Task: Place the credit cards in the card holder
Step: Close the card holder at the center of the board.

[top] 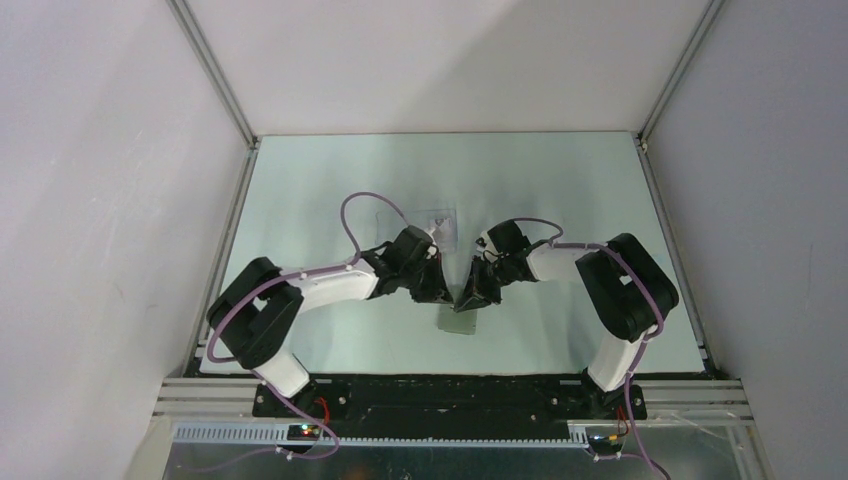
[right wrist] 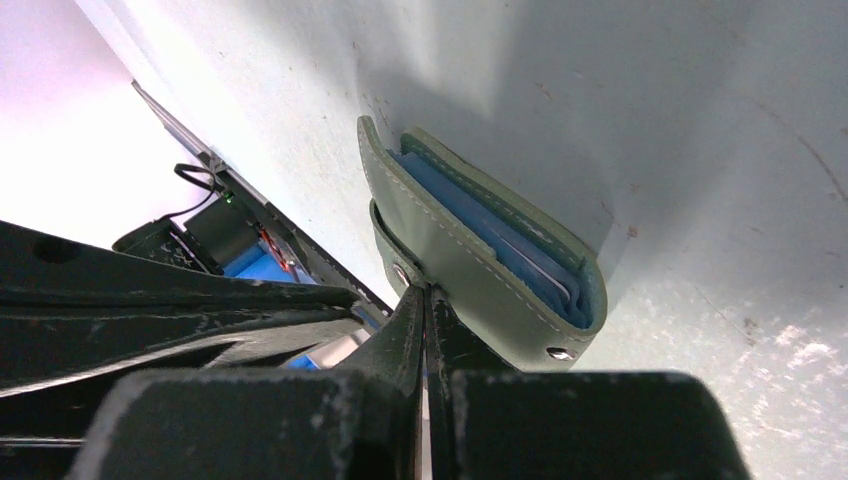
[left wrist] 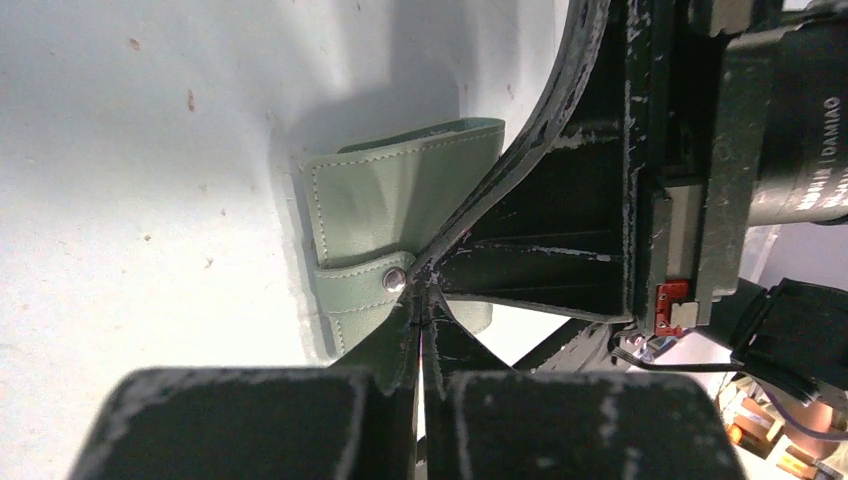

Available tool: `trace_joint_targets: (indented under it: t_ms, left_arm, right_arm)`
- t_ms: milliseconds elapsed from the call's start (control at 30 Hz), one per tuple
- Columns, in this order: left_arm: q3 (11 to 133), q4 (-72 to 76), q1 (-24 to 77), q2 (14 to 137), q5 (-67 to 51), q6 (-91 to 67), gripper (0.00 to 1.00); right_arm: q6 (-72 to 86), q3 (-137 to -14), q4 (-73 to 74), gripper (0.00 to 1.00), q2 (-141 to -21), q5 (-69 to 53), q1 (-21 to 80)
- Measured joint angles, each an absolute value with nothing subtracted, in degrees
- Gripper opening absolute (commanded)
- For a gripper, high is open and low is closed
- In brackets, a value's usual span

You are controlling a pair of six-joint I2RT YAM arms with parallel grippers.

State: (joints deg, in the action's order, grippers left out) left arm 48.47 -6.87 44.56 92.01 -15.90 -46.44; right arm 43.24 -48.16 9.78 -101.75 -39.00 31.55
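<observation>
Resting folded on the worktop [top: 330, 180] between my arms, the card holder [top: 460, 322] is half hidden from above by my wrists. My left pincer [left wrist: 420, 305] and right pincer [right wrist: 425, 290] are both closed tight, tips at its snap strap [left wrist: 365, 285]; whether either pinches it I cannot tell. Blue layers [right wrist: 500, 235] show inside the fold; I cannot make out what they are.

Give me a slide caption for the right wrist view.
Shut right gripper tips by the snap strap of the folded card holder, its light-blue inside showing.
</observation>
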Motion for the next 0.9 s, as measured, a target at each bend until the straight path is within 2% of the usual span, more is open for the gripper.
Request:
trace_joint_targets:
  t_ms: [900]
  left_arm:
    - [49.8, -9.87, 46.94, 95.72, -12.82, -46.65, 0.0]
  right_arm:
    - [43.29, -48.69, 9.82, 0.0, -102.91, -40.38, 31.46]
